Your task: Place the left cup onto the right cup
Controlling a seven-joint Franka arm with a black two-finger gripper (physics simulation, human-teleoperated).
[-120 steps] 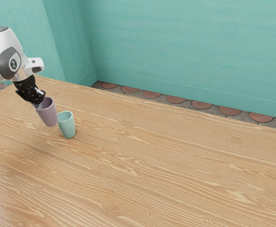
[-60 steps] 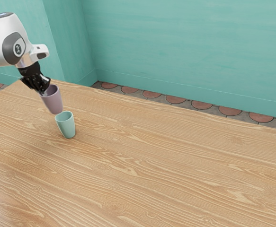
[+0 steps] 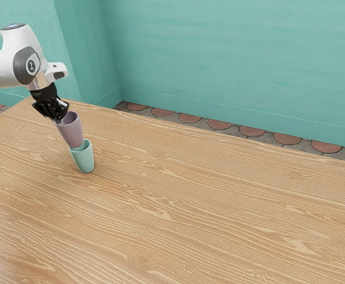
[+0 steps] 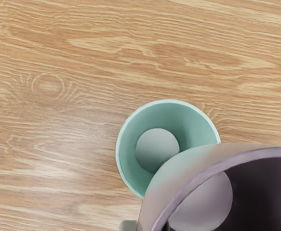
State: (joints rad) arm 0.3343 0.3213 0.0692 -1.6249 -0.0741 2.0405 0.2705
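In the exterior view my gripper (image 3: 58, 116) is shut on the rim of a mauve cup (image 3: 71, 130), which hangs tilted. Its base sits at the mouth of a teal cup (image 3: 83, 157) that stands upright on the wooden table (image 3: 208, 201) near the exterior view's left. In the wrist view the teal cup (image 4: 179, 122) shows from above, open and hollow, with the mauve cup (image 4: 188, 180) large and close in front of it, overlapping its rim.
A teal wall (image 3: 231, 53) runs behind the table, with a strip of terracotta tiles (image 3: 219, 124) at its foot. The table's far edge lies close behind the cups. Open wood stretches toward the exterior view's right.
My arm lifted the mauve cup from beside the teal cup, carried it toward the exterior view's right, and lowered its base to the teal cup's mouth. The teal cup stayed put.
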